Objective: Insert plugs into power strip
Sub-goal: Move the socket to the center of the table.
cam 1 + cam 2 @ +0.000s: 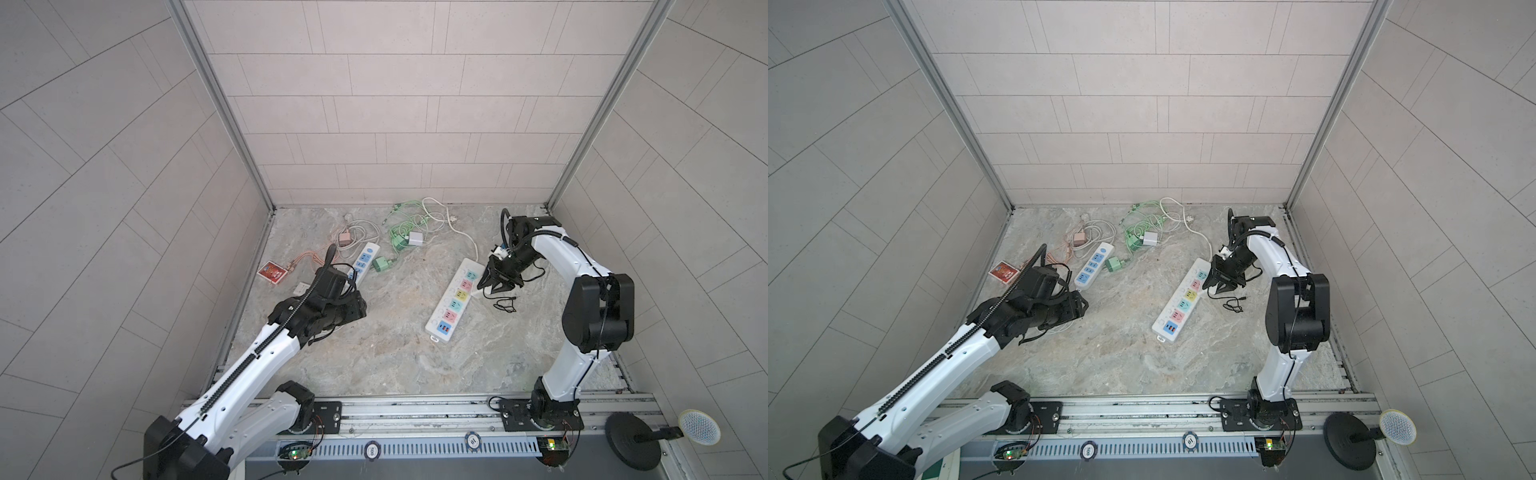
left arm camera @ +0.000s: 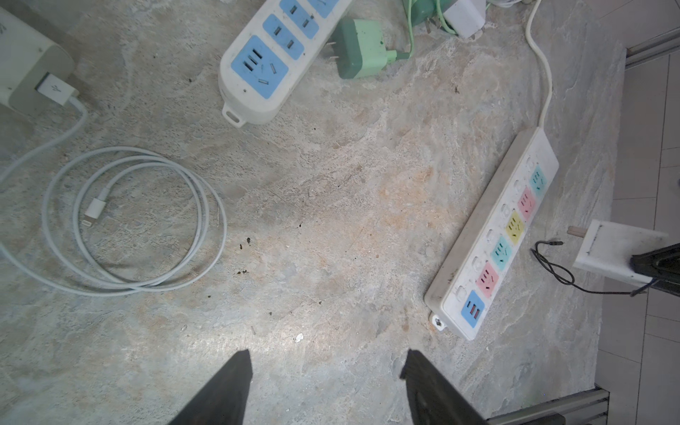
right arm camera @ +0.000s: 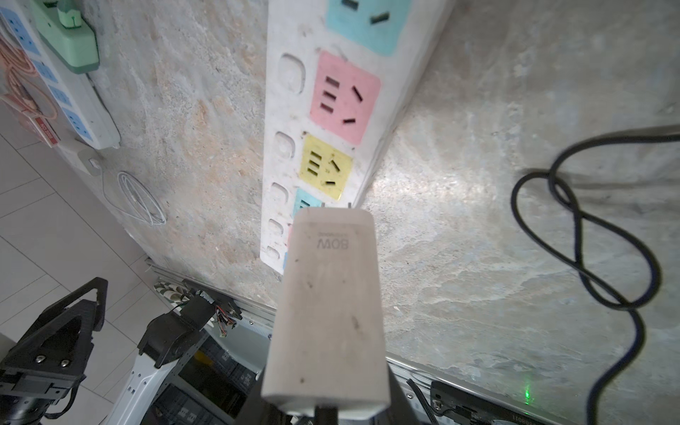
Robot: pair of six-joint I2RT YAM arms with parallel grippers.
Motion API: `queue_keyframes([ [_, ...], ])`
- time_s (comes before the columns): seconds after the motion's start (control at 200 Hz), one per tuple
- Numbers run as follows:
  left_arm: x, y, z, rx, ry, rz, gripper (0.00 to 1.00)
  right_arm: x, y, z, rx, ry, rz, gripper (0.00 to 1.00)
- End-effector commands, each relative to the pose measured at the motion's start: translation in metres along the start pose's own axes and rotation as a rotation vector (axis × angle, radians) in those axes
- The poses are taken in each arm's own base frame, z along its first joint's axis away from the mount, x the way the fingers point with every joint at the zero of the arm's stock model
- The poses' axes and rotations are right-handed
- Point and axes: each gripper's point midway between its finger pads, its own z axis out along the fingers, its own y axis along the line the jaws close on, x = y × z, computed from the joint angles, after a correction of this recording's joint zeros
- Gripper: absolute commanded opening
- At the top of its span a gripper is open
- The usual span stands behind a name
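The long white power strip (image 1: 455, 301) with coloured sockets lies right of centre in both top views; it also shows in the left wrist view (image 2: 493, 235) and close up in the right wrist view (image 3: 331, 110). My right gripper (image 1: 494, 282) is shut on a white plug (image 3: 327, 301) trailing a thin black cable (image 3: 588, 257). The plug hangs just beside the strip's far half, prongs towards it, apart from the sockets. My left gripper (image 2: 327, 371) is open and empty over bare table at the left (image 1: 357, 309). Mint green plugs (image 1: 379, 264) (image 1: 400, 242), a white plug (image 1: 415, 238) and a pink plug (image 1: 344, 237) lie at the back.
A shorter white strip with blue sockets (image 1: 363, 262) lies back left, next to a red card pack (image 1: 272, 272). A white adapter (image 2: 25, 62) with a coiled white cable (image 2: 132, 220) sits near my left arm. Tangled green and white cables (image 1: 411, 216) lie by the back wall.
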Motion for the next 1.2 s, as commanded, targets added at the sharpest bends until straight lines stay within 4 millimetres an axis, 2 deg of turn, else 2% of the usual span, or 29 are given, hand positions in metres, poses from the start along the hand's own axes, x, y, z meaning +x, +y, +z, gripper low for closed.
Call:
queue_keyframes([
  [0.0,-0.004,-0.001,-0.004,0.016,-0.030,0.011,0.73,0.009,0.010,-0.005,-0.030,0.025,-0.026,0.00],
  [0.26,0.002,0.004,-0.001,0.013,-0.023,0.037,0.73,0.020,0.023,0.000,-0.083,0.053,-0.040,0.00],
  [0.365,0.003,0.005,0.000,0.012,-0.026,0.041,0.73,0.024,0.021,-0.001,-0.043,0.050,-0.051,0.00],
  [0.56,0.005,0.006,-0.003,0.013,-0.023,0.052,0.73,0.014,0.008,0.000,0.076,0.017,-0.025,0.00],
  [0.701,0.004,0.004,-0.003,0.012,-0.016,0.061,0.73,0.009,0.006,0.009,0.125,0.016,-0.016,0.00],
  [0.806,0.001,0.002,0.001,0.003,-0.004,0.069,0.73,0.007,0.002,0.014,0.213,0.002,-0.024,0.00],
  [1.056,-0.004,-0.008,0.019,0.005,0.035,0.102,0.73,0.006,0.016,0.015,0.343,-0.014,-0.119,0.00],
  [1.191,-0.005,-0.017,0.032,0.024,0.075,0.119,0.73,0.003,0.017,0.014,0.418,-0.013,-0.167,0.00],
])
